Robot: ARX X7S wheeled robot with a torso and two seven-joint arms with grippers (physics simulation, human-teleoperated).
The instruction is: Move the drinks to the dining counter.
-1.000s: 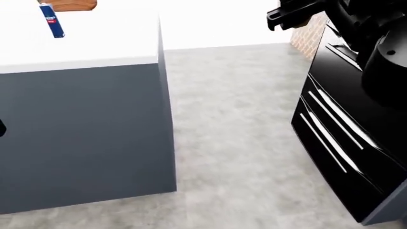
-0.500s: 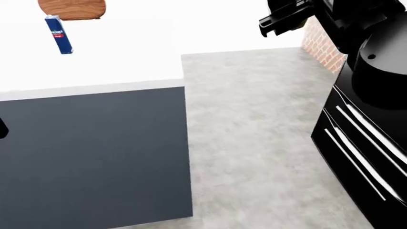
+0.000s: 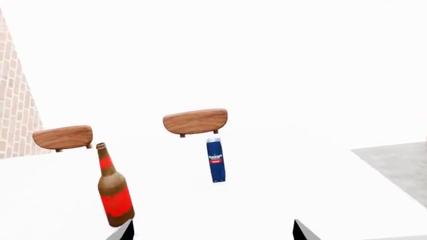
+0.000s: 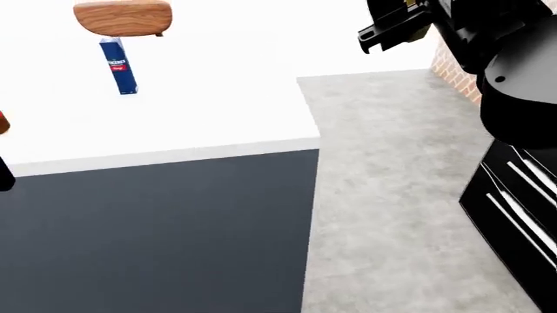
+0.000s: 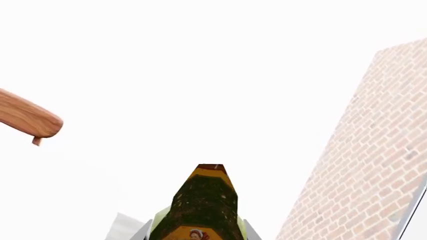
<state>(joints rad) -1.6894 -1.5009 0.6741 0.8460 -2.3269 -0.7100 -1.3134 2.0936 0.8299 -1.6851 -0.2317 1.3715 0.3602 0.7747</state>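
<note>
The dining counter [image 4: 218, 124] has a wide white top on a dark grey-blue base. On it stand the dark-blue juice carton [image 4: 117, 65] [image 3: 215, 161] and the tall brown bottle with red labels [image 3: 115, 191], which only just shows at the head view's left edge [image 4: 2, 122]. My left gripper [image 3: 212, 234] is open, still short of the counter's front edge, with the brown bottle well ahead of the fingertips and nothing between the fingers. My right gripper [image 5: 195, 231] is shut on the slim olive-green bottle [image 5: 203, 202]. In the head view it hangs high at the right [image 4: 390, 27], off the counter's end.
Round wooden stools [image 3: 195, 121] [image 3: 62, 137] [image 4: 122, 17] stand along the counter's far side. A black stove front [image 4: 522, 202] with drawer handles is at the right. A brick wall [image 4: 452, 68] [image 5: 363, 160] lies behind it. Grey floor [image 4: 392, 195] runs between counter and stove.
The head view has swung toward the counter. The carton and stool have slid right and down in it, the brown bottle has entered at the left edge, and the stove has slipped further right.
</note>
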